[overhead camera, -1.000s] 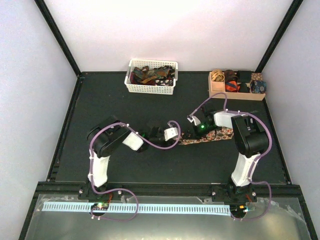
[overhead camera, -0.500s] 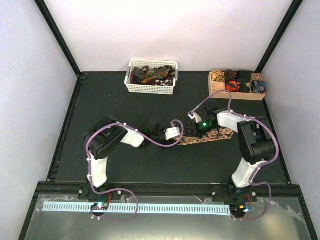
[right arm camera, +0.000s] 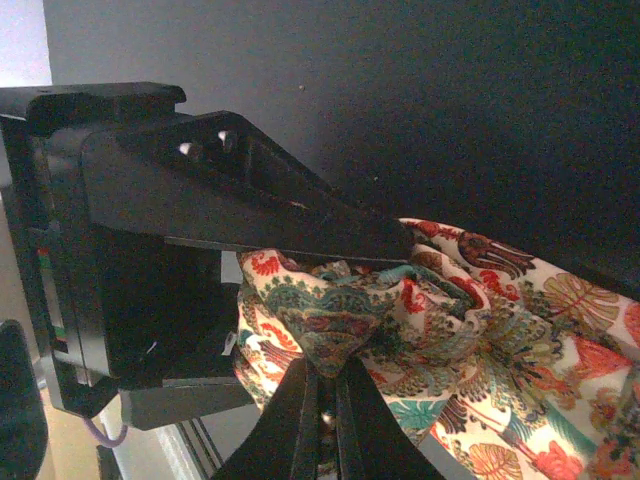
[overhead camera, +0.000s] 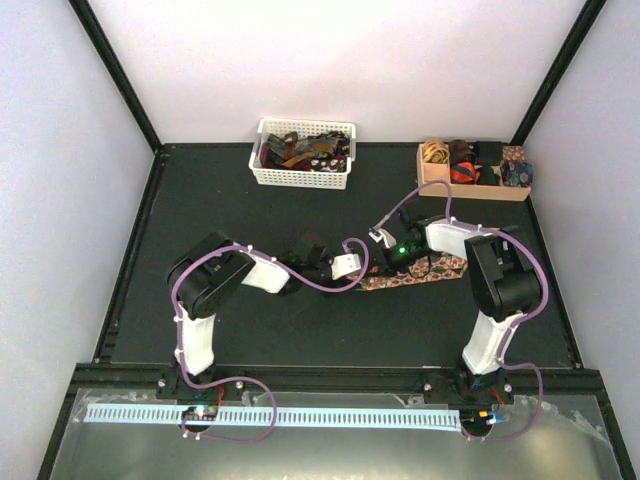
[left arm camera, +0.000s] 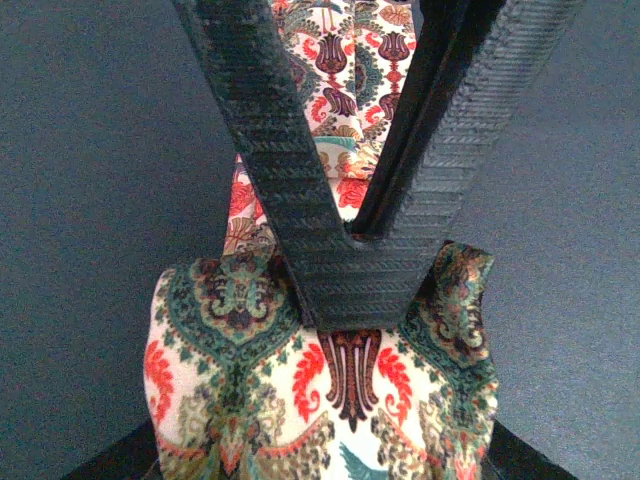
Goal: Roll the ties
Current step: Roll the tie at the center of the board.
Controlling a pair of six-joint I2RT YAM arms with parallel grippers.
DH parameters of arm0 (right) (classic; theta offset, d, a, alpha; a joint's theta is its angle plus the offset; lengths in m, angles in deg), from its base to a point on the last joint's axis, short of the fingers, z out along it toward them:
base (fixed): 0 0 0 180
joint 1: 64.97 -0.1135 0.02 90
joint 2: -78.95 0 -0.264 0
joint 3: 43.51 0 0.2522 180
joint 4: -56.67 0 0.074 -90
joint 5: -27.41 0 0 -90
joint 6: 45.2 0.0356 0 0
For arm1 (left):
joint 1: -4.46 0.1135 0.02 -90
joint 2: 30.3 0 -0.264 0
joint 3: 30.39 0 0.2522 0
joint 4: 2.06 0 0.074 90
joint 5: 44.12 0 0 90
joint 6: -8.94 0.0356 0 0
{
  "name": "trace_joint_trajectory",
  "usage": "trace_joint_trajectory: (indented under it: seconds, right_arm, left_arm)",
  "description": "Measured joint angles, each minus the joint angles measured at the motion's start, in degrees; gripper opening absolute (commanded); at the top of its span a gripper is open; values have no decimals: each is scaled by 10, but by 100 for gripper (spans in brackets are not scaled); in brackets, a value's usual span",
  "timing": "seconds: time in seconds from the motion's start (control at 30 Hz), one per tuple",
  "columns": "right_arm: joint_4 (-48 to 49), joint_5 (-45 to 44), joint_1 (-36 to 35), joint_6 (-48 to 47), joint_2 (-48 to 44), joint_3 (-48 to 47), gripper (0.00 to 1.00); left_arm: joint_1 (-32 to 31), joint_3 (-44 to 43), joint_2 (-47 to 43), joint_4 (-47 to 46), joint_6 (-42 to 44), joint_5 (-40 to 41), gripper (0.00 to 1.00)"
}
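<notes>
Position: the floral tie (overhead camera: 420, 272) lies across the middle of the surface (overhead camera: 250, 335), running right from the spot where both hands meet.

Grip: the left hand (left arm camera: 352, 285) is open around the tie's bunched left end. The right hand (right arm camera: 322, 395), fingers pressed together, pinches a fold of that same end just beside it.

Progress: only a loose first turn shows and most of the length lies flat, so rolling of this tie appears barely begun.

Stock: the white basket (overhead camera: 300, 182) at far centre holds a heap of unrolled ties (overhead camera: 300, 150). The wooden box (overhead camera: 475, 190) at far right holds what look like finished rolls (overhead camera: 460, 160).

Assessment: several ties outstanding.
</notes>
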Motion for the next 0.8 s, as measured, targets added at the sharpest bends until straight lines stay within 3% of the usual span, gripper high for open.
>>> trace_joint_trajectory:
  seconds: [0.07, 0.3, 0.8]
  right_arm:
    - [-8, -5, 0, -8, 0, -4, 1]
    - [-23, -33, 12, -32, 0, -6, 1]
    - [-18, -109, 47, -65, -20, 30, 1]
  left_arm:
    - [0, 0, 0, 0, 0, 0, 48]
    - [1, 4, 0, -6, -13, 6, 79]
    - [4, 56, 32, -173, -100, -39, 91]
